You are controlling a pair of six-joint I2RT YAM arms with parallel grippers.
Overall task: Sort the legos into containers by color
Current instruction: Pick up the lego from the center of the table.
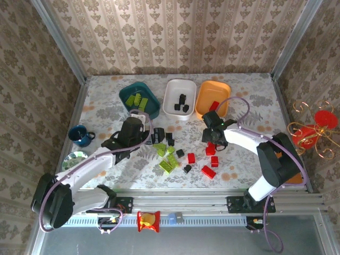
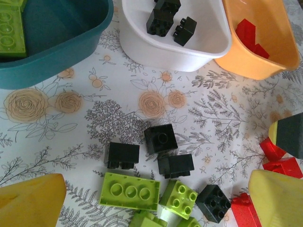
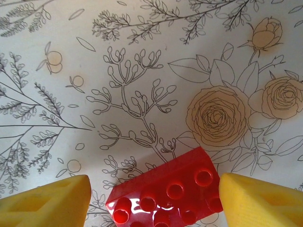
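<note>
Red brick (image 3: 165, 194) is straddled, not clamped, by the partly open right pincer (image 3: 154, 191), lying askew between its fingers (image 3: 47, 201), so it could be twisted out on closing. Nothing is held by the wide-open left pincer (image 2: 158, 182); black cubes (image 2: 161, 138) just ahead of it are crowded against green bricks (image 2: 130, 190), so a wrong colour could be caught. Beyond it the teal tray (image 2: 57, 61), white tray (image 2: 189, 56) and orange tray (image 2: 255, 66) are set, and no writing can be read.
</note>
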